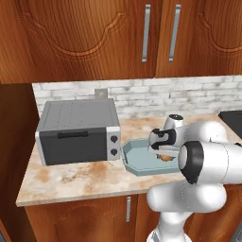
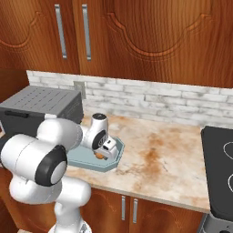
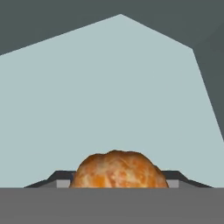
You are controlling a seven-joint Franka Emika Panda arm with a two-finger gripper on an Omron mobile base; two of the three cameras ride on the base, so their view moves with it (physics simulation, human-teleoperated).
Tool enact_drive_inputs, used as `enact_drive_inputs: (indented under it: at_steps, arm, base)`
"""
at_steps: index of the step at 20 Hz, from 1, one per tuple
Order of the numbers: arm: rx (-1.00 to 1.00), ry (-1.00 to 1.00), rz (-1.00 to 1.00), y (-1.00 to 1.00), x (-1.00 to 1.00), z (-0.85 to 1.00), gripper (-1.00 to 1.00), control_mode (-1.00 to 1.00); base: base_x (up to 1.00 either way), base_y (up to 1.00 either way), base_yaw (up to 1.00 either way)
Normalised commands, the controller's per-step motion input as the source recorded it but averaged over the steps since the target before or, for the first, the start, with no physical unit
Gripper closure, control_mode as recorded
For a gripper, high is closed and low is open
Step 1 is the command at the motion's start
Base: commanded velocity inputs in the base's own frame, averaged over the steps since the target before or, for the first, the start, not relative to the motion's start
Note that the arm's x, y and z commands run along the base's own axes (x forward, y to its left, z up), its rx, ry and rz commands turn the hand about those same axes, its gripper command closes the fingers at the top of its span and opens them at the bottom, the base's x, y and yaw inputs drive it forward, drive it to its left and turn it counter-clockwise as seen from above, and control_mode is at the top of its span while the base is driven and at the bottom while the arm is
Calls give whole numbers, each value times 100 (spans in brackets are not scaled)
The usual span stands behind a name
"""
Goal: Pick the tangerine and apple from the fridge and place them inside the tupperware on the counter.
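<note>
Tangerine over tupperware on speckled counter

the beige, brown-speckled stone counter carries a grey toaster oven — and, just beside it, a shallow pale blue-grey tupperware.

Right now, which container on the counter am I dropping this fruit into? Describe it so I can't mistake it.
Find the grey toaster oven on the speckled counter. Just to its right, towards the cooktop, lies the tupperware: a shallow pale blue-grey tray with cut corners and low walls. It is the one open, flat container there, and the gripper hangs over it with the tangerine.
</note>
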Motion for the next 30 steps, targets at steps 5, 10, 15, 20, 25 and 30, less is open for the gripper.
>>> enact_drive_inputs:
  at_steps: [5, 10, 15, 20, 25, 30]
  arm:
    - [0, -9, -2, 2, -5, 2, -100, -100]
    - [0, -51, 0, 4, -30, 37, -100, -100]
    - [0, -65, 0, 13, -56, 72, -100, -100]
    - [0, -25, 0, 26, -53, 77, -100, -100]
    - [0, 4, -2, 27, -63, 39, -100, -100]
    - [0, 3, -13, 10, -81, 40, -100, -100]
  base:
    - [0, 0, 0]
    - [0, 0, 0]
    - [0, 0, 0]
    - [0, 0, 0]
    - [0, 0, 0]
    - [0, 0, 0]
